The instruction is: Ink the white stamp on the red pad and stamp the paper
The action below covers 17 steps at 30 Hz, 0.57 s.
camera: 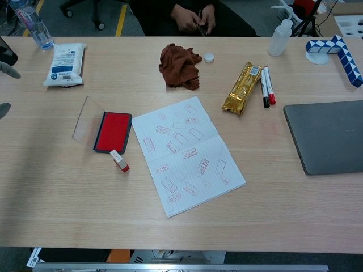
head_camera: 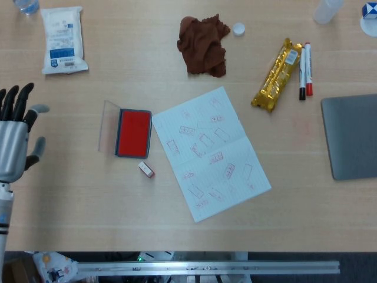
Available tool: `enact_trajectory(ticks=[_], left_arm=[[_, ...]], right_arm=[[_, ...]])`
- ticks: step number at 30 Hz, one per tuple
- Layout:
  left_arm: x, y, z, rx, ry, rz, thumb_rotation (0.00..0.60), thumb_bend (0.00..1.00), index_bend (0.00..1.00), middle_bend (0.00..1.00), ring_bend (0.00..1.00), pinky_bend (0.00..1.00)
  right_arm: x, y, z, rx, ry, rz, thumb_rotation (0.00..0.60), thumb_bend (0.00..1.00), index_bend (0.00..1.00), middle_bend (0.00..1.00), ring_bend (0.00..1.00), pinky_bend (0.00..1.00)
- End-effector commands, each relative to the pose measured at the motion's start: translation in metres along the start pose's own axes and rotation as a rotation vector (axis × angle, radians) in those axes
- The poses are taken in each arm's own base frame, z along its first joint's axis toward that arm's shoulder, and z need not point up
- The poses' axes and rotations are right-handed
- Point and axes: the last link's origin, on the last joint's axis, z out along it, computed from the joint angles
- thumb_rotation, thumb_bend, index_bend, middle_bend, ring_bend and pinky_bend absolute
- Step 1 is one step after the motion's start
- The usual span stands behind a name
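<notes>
Pale wood tabletop fills both views, with a seated person's hands just visible past its far edge in the chest view. At the centre lies the paper (head_camera: pixel 210 153), an unfolded ruled sheet already carrying many red stamp marks, so a good deal of stamping looks done. At about 9 o'clock from it sits the red pad (head_camera: pixel 134 132), ink face exposed, its clear lid (head_camera: pixel 109 127) folded out to the left. The white stamp (head_camera: pixel 146 170) lies on its side on the bare table at 5 o'clock from the pad, just off the paper's left edge, held by nothing. Far out at 9 o'clock, at the frame edge, the left hand (head_camera: pixel 15 141) is released, fingers spread and empty; the right hand appears in neither view. I judge that any further impression would need the stamp picked up and inked again.
</notes>
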Motion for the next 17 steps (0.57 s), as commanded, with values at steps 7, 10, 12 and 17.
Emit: enact_trajectory(ticks=[7, 10, 12, 17], left_arm=[[0.009, -0.021, -0.033, 0.073, 0.052, -0.018, 0.6, 0.34, 0.28, 0.07, 0.0, 0.01], [0.01, -0.025, -0.038, 0.092, 0.062, -0.019, 0.6, 0.34, 0.28, 0.07, 0.0, 0.01], [0.01, -0.028, -0.042, 0.106, 0.063, -0.012, 0.6, 0.34, 0.28, 0.07, 0.0, 0.01], [0.01, -0.032, -0.047, 0.125, 0.064, -0.014, 0.6, 0.34, 0.28, 0.07, 0.0, 0.01]], right_arm=[[-0.001, -0.009, 0.001, 0.043, -0.014, 0.001, 0.6, 0.22, 0.42, 0.47, 0.33, 0.35], [-0.001, -0.011, 0.001, 0.056, -0.017, 0.0, 0.6, 0.22, 0.42, 0.47, 0.33, 0.35], [0.0, -0.013, 0.002, 0.061, -0.018, -0.001, 0.6, 0.22, 0.42, 0.47, 0.33, 0.35], [0.001, -0.014, 0.002, 0.063, -0.012, -0.004, 0.6, 0.22, 0.42, 0.47, 0.33, 0.35]])
